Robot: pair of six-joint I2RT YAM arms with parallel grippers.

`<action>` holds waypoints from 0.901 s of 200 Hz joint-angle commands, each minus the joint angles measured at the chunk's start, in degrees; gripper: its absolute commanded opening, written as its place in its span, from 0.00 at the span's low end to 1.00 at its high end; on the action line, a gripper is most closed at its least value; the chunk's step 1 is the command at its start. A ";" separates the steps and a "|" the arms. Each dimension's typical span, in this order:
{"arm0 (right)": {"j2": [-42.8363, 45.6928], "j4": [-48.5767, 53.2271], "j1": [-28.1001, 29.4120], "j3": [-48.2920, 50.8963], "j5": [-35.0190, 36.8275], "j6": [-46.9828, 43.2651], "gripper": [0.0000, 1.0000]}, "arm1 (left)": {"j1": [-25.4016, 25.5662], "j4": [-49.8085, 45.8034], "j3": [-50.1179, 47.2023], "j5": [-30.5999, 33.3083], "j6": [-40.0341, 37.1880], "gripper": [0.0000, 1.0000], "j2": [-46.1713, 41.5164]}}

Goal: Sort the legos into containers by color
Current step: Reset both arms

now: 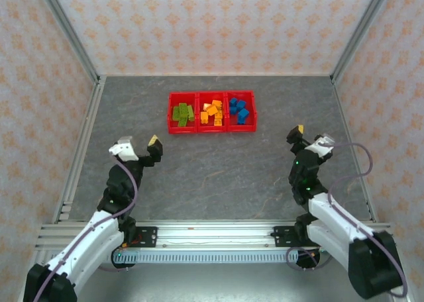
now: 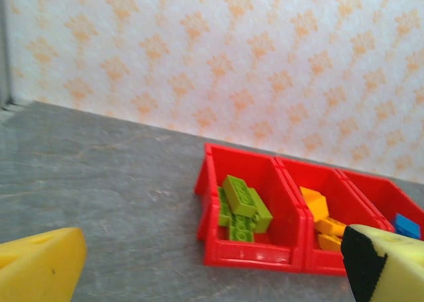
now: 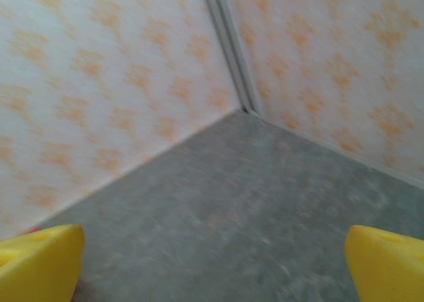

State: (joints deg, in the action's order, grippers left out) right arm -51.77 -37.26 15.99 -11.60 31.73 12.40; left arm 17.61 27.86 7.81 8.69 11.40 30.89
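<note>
**Q:** Where are the containers sitting, and which way is their long axis running?

**A:** The containers [image 1: 212,131] are sitting on the far half of the grey worktop [image 1: 218,183], near the back wall [image 1: 212,30]. The three joined red bins are forming one row. Its long axis is running left to right, parallel to that wall.

**Q:** How are the bricks lying?

**A:** The green legos [image 1: 183,112] are lying in the left bin, the orange legos [image 1: 212,112] in the middle bin and the blue legos [image 1: 239,110] in the right bin. In the left wrist view the green bricks are lying piled at differing angles.

**Q:** What are the arms doing?

**A:** The left pincer [image 1: 140,145] is hovering nearer the arm bases and left of the tray, well apart from it. It is released, with its fingers spread wide, and is facing the bins. The right pincer [image 1: 311,136] is hovering to the tray's right, equally released, and is facing the corner post [image 3: 232,50].

**Q:** What is surrounding the scene?

**A:** Patterned walls are enclosing three sides. A metal rail [image 1: 212,239] is running along the near edge, between the two arm bases.
</note>
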 commanded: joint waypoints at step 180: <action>-19.32 -20.63 -2.93 1.64 -11.76 -14.09 1.00 | -3.49 40.52 -10.33 13.43 -17.65 1.00 27.18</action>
State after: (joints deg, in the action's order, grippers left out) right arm -73.32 -56.77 14.31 -13.85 20.34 -2.66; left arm 15.92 59.33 0.36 24.38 -2.83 53.74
